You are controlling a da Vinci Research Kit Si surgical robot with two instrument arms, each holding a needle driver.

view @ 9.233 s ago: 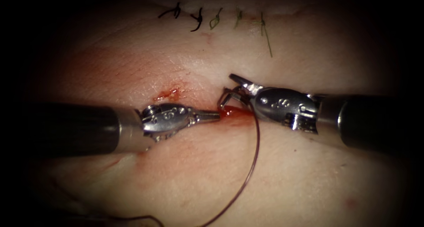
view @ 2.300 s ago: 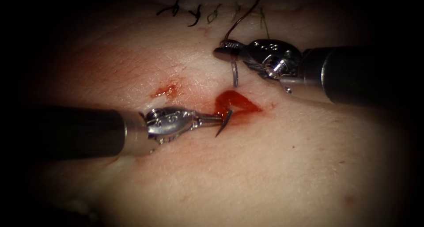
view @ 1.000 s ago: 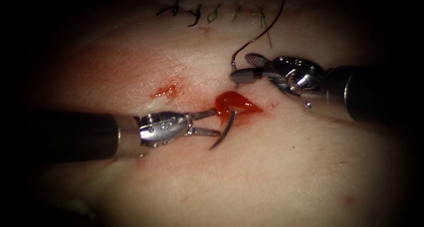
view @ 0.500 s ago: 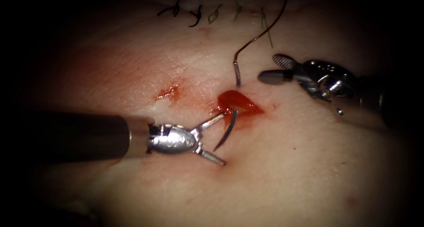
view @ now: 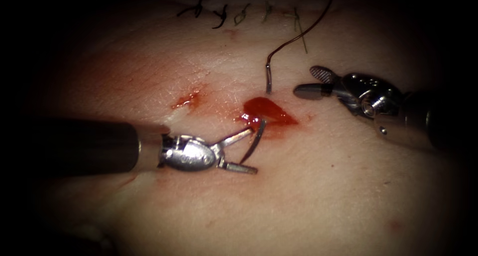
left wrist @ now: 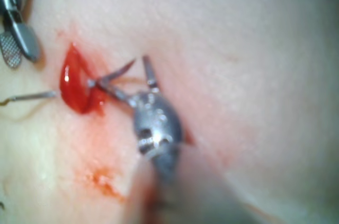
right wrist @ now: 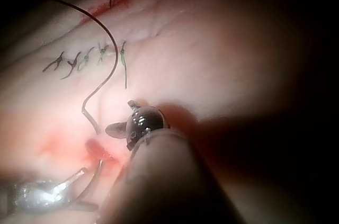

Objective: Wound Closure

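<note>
Curved steel needle (view: 255, 141) through glistening tissue (view: 323, 186)

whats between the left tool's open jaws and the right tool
The needle, passing through the tissue unheld, and the red fluid in the cut lie between left tool and right tool, in the endoscope view.

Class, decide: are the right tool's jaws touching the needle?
Apart. In the endoscope view the right tool stands open, holding nothing, with bare tissue between it and the needle's thread end, right of the cut.
</note>
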